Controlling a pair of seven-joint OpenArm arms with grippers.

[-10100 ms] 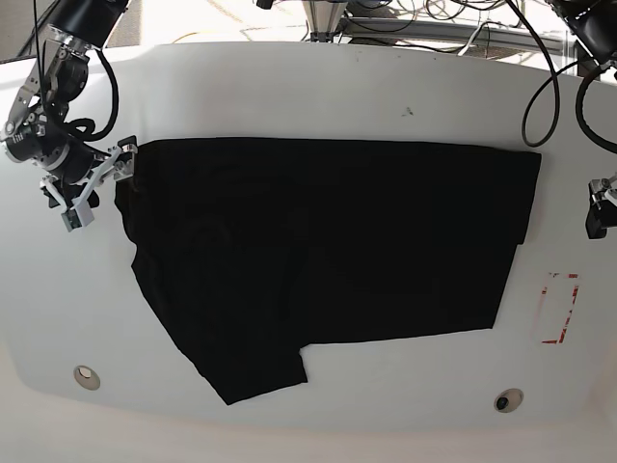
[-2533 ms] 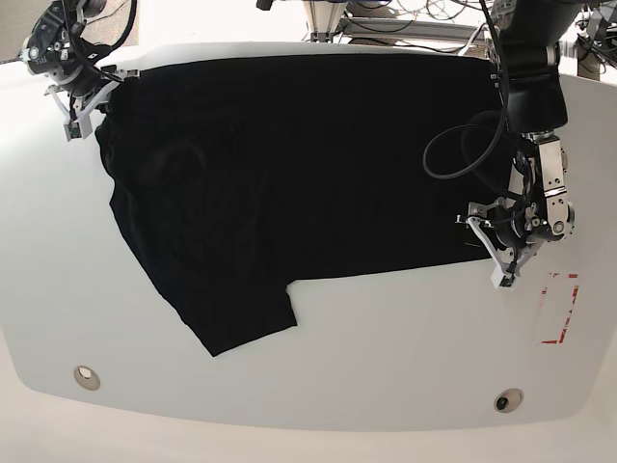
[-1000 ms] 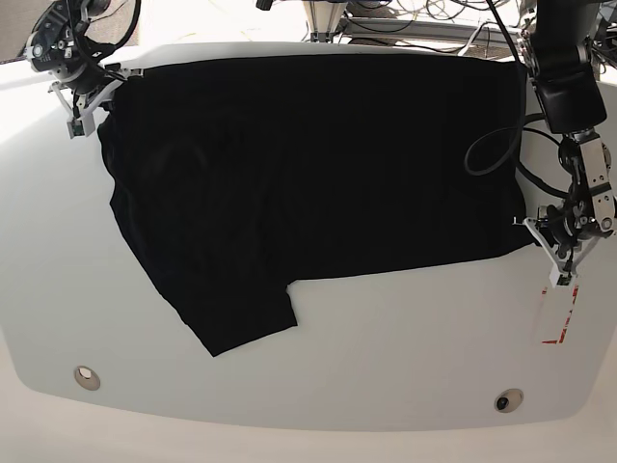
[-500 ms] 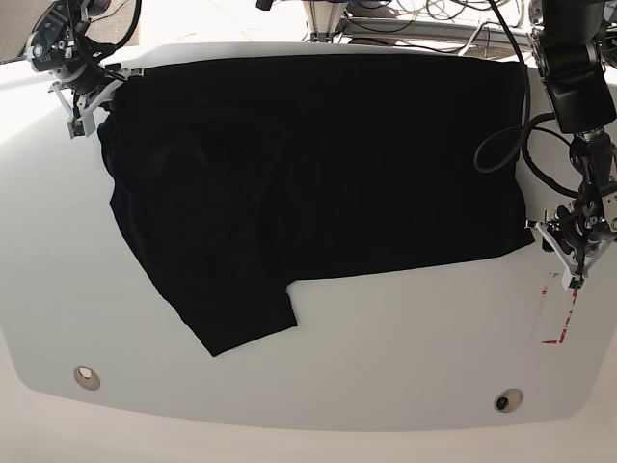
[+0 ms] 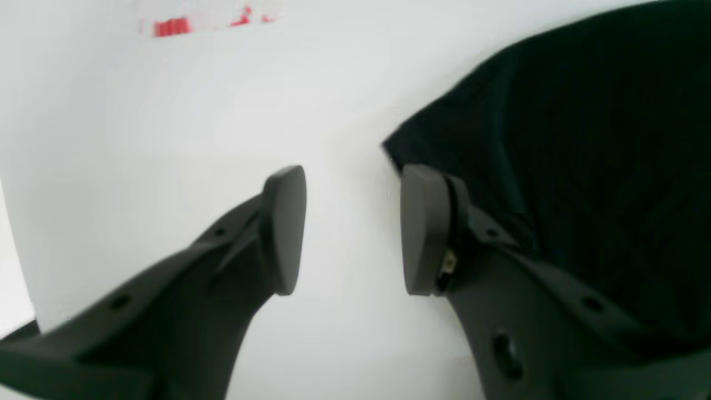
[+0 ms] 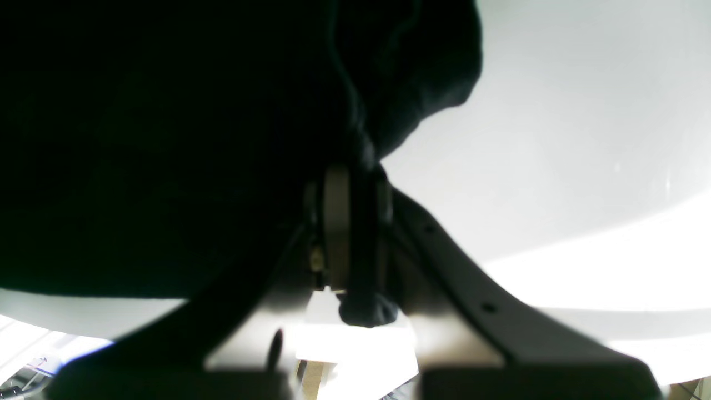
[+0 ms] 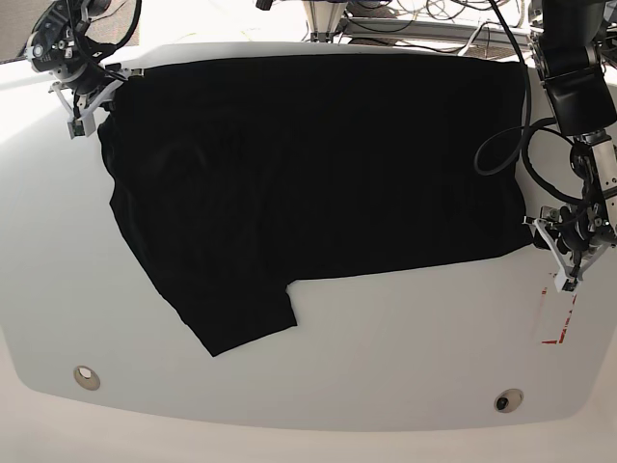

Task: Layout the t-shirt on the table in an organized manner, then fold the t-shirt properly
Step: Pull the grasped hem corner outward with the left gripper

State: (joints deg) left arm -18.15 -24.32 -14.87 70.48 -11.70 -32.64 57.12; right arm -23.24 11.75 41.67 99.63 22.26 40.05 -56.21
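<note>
The shirt (image 7: 308, 183) lay spread across the upper desk (image 7: 386, 347). The right tool (image 7: 94, 89), upper left, pinched a corner to anchor it; the left tool (image 5: 347, 230), at right, stood parted and empty beside the hem corner, apparently about to grasp it

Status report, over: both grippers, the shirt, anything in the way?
Left gripper jaws open, beside t-shirt corner. Right gripper clamped on t-shirt edge. One sleeve splayed. Nothing blocking.
</note>
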